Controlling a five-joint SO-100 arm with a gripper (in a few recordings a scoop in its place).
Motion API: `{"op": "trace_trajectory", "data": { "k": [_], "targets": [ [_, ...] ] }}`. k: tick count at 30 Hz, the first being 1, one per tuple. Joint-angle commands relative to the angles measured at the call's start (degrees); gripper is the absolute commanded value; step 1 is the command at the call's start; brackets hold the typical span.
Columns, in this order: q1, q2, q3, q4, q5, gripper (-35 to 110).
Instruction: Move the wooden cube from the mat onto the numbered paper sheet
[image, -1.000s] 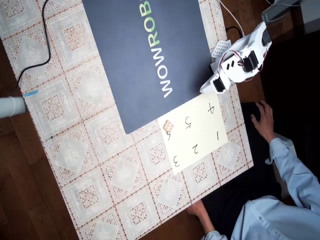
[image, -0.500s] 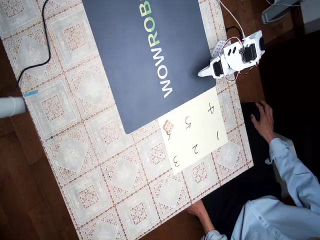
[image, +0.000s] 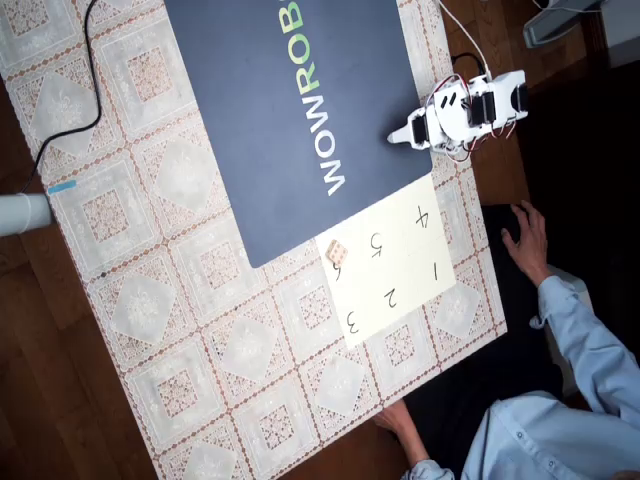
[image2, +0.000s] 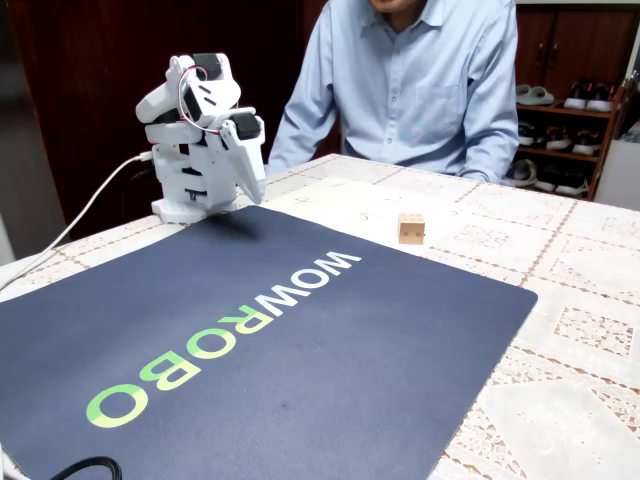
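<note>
The wooden cube (image: 337, 252) rests on the numbered paper sheet (image: 405, 262), at the corner closest to the mat (image: 290, 100); nothing touches it. In the fixed view the cube (image2: 411, 228) stands upright on the sheet (image2: 340, 203), just beyond the far edge of the navy mat (image2: 250, 350). The white arm is folded up over its base. Its gripper (image: 400, 137) hangs over the mat's edge, well apart from the cube. Seen from the fixed view, the gripper (image2: 255, 188) points down, shut and holding nothing.
A person sits behind the table (image2: 420, 80), one hand (image: 527, 238) beyond the table's edge near the sheet and another hand (image: 398, 424) at the table's edge. A white cable (image2: 80, 220) runs from the arm's base. A black cable (image: 70, 120) crosses the lace tablecloth.
The arm has folded back toward its base, and the gripper has swung away from the sheet to the mat's edge. The cube has stayed put on the sheet.
</note>
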Motion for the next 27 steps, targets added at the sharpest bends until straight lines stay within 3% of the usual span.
{"op": "trace_trajectory", "data": {
  "k": [1, 27],
  "targets": [
    [0.7, 0.18, 2.99, 1.14, -1.32, 0],
    [8.0, 0.26, 4.39, 0.62, 1.14, 4]
  ]
}}
